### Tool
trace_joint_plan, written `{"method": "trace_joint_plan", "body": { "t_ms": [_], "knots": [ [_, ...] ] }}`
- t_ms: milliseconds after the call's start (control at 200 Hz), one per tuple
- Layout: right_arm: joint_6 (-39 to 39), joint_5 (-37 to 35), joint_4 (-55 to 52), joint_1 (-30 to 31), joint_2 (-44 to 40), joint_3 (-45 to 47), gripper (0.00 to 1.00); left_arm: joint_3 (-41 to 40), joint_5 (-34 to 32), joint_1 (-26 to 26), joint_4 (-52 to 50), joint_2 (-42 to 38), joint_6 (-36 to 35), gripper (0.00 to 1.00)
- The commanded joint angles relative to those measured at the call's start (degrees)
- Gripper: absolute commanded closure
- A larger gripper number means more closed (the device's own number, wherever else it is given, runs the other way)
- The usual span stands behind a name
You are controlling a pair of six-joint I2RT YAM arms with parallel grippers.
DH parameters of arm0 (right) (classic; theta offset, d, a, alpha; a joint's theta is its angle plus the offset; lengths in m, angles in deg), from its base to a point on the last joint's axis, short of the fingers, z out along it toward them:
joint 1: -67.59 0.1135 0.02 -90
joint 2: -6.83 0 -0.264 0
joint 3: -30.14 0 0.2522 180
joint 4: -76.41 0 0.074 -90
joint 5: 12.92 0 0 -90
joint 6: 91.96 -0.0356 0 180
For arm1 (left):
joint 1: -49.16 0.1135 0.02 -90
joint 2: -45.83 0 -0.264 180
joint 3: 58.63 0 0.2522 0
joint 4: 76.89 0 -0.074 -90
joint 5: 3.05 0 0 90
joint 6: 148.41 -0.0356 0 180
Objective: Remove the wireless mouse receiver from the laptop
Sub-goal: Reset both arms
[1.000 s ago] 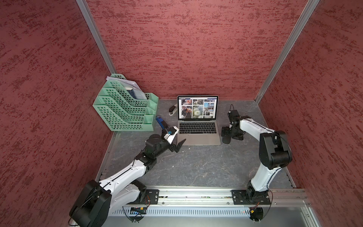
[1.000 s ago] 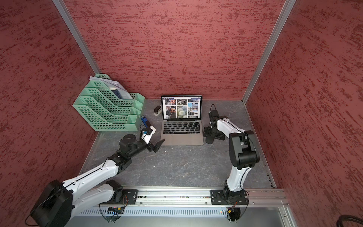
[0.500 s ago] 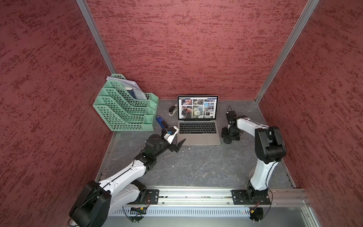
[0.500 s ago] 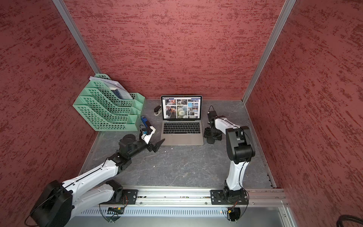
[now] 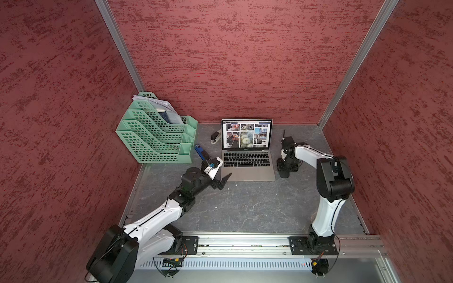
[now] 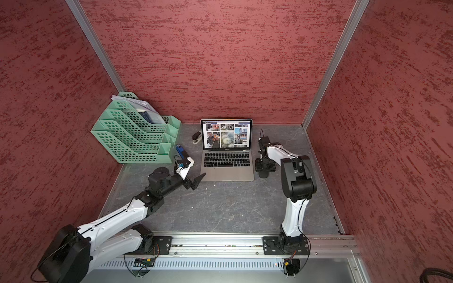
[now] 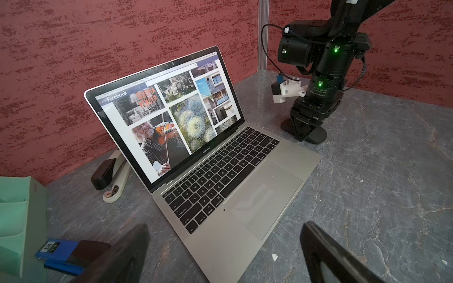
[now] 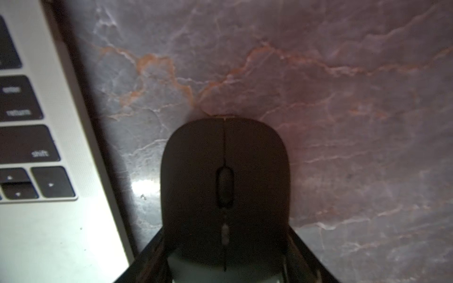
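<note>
Laptop [image 8: 56,240] cut off in right wrist view, keys [image 8: 27,144] blurred, left end effector [image 7: 225,226] blurred

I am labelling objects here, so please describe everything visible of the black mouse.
The mouse is a matte black, plastic-looking oval with two buttons split by a seam and a scroll wheel. It lies flat on the grey marbled table, beside the laptop without touching it. The right hand has its fingers against both sides.
</note>
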Motion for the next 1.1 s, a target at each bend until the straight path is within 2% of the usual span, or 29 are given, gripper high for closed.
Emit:
{"method": "trace_joint_plan", "body": {
  "t_ms": [0,80,346,521,541,556,571,756,887,977,1042,1097],
  "knots": [
    [2.94,-0.01,-1.28,0.36,3.15,0.31,0.39,-0.46,-0.03,0.40,-0.52,-0.51,-0.68,0.00],
    [2.69,0.08,-1.11,0.36,3.08,0.48,0.38,-0.46,0.02,0.44,-0.55,-0.49,-0.68,0.00],
    [1.98,-0.10,-1.64,0.38,3.17,0.40,0.21,-0.47,0.18,0.38,-0.64,-0.39,-0.75,0.00],
    [1.65,-0.36,-1.56,0.39,3.01,0.49,0.14,-0.56,0.38,0.38,-0.57,-0.32,-0.85,0.00],
    [1.53,-0.53,-1.60,0.34,2.96,0.46,0.13,-0.56,0.39,0.39,-0.55,-0.33,-0.89,0.00],
    [1.42,-0.66,-1.70,0.40,2.85,0.44,0.04,-0.55,0.37,0.39,-0.46,-0.32,-0.96,0.00],
    [1.33,-0.75,-1.78,0.41,2.68,0.41,0.02,-0.55,0.32,0.39,-0.46,-0.40,-0.97,0.00],
    [-0.30,-2.56,-3.54,0.35,-4.88,-1.57,0.02,-0.55,-0.97,0.72,0.53,-1.90,-1.03,0.00],
    [0.25,0.08,-4.16,0.37,-13.36,-4.64,0.02,-0.37,-2.93,2.04,0.76,-4.26,-1.82,0.00],
    [1.15,1.55,1.50,0.39,-21.22,-2.01,0.02,0.13,-8.58,3.51,1.42,-6.16,-1.65,0.00],
    [2.68,-1.94,11.06,0.36,-28.02,4.90,0.02,1.65,-21.12,4.33,0.87,-6.16,-0.60,0.00],
    [4.66,-7.60,24.36,0.29,-35.11,14.75,0.02,3.05,-30.00,5.97,-1.41,-5.55,1.39,0.00]
  ]
}}
